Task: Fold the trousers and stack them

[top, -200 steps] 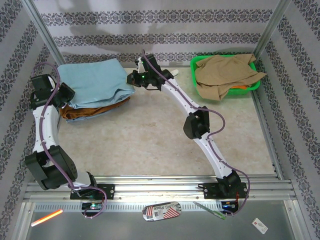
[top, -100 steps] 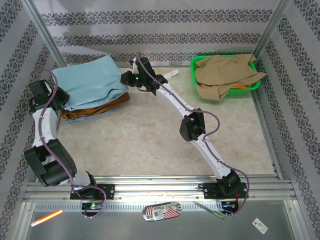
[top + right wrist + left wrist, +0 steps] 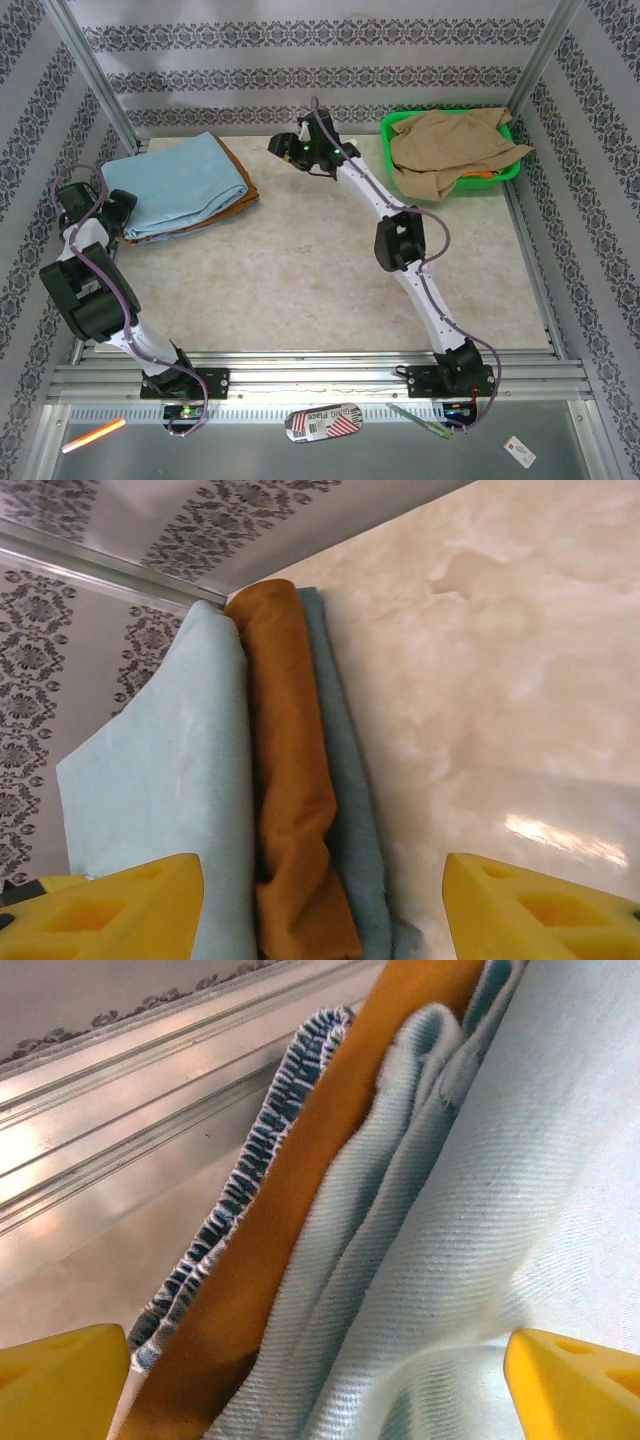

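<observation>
My left claw point(image 3: 320, 1380) is wide open and grips nothing, with cloth showing between its yellow tips. Seen from overhead, the folded trousers point(image 3: 172, 178) lie at 2 o'clock from it, long axis 8-to-2, on top of the rust-orange garment point(image 3: 290, 790) at the far-left of the table point(image 3: 300, 260). My right claw point(image 3: 320, 905) is parted and empty, with the stack at 9 o'clock, apart. The left arm is nearer. I judge the stacking done.
</observation>
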Robot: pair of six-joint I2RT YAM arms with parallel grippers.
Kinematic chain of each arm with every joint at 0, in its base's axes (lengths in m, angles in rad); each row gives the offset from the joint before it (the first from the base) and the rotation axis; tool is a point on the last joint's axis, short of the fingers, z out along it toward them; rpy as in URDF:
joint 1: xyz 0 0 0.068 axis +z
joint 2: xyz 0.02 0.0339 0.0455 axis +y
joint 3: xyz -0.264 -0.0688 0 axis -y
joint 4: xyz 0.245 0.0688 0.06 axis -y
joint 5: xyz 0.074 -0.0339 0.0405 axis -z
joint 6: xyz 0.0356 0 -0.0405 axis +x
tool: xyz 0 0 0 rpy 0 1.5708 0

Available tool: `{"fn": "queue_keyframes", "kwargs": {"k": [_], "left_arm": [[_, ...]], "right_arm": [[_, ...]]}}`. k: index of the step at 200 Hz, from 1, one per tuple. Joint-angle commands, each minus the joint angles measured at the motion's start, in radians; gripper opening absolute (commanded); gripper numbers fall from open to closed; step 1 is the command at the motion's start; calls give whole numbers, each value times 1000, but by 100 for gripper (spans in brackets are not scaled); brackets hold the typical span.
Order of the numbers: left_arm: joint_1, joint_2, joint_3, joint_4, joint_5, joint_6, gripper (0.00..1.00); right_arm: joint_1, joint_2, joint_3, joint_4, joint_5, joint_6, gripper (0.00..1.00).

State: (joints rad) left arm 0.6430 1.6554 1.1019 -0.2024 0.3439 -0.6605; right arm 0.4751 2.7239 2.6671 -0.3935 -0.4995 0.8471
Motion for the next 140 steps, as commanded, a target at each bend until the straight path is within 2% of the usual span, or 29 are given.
{"fn": "queue_keyframes", "kwargs": {"k": [1, 45, 68, 84, 102, 110, 121, 132, 140], "left_arm": [[7, -124, 24, -59, -41, -47, 100], [-6, -430, 12, -248, -78, -31, 95], [-58, -596, -69, -272, -61, -25, 83], [-143, -669, -141, -266, -36, -37, 71], [-294, -709, -244, -216, -51, -62, 61], [-370, -715, -297, -181, -92, -89, 53], [-451, -708, -358, -121, -134, -108, 35], [-488, -678, -404, -74, -166, -128, 12], [-492, -643, -438, -18, -156, -144, 2]], "right_arm": [[18, -182, -89, 0, -51, -47, 64], [13, -492, -477, 54, -43, -117, 63], [10, -682, -737, 114, -24, -138, 64], [9, -817, -944, 174, -12, -142, 64], [0, -958, -1145, 205, 12, -136, 65], [-5, -1017, -1234, 213, 21, -124, 65], [-14, -1099, -1362, 236, 23, -98, 66], [-26, -1175, -1488, 276, -4, -67, 67], [-32, -1226, -1576, 308, -8, -48, 67]]}}
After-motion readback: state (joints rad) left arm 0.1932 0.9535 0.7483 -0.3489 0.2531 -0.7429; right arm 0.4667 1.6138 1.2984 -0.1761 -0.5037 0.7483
